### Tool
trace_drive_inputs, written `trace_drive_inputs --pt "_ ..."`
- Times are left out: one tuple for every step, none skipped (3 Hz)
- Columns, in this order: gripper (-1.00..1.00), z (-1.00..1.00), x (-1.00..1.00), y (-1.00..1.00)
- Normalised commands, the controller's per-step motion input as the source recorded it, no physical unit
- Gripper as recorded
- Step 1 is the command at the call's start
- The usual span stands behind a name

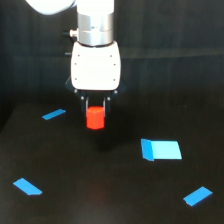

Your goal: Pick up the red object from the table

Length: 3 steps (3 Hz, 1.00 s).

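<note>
I see the gripper clamped on the red object — it hangs just above the table, by my read. I'd raise straight up, slowly — no sideways drift.

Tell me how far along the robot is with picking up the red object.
Done: the gripper has closed on the red object, which pokes out below the fingers. In hand: it seems to hang clear of the black table. Left: possibly raising it further; the actual clearance is hard to judge from this view.
</note>
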Motion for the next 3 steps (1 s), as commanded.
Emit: trace_drive_inputs --pt "-0.99 0.94 -0.05 0.05" --pt "-0.97 0.94 -0.05 -0.06" --pt "-1.0 0.62 0.11 -0.08"
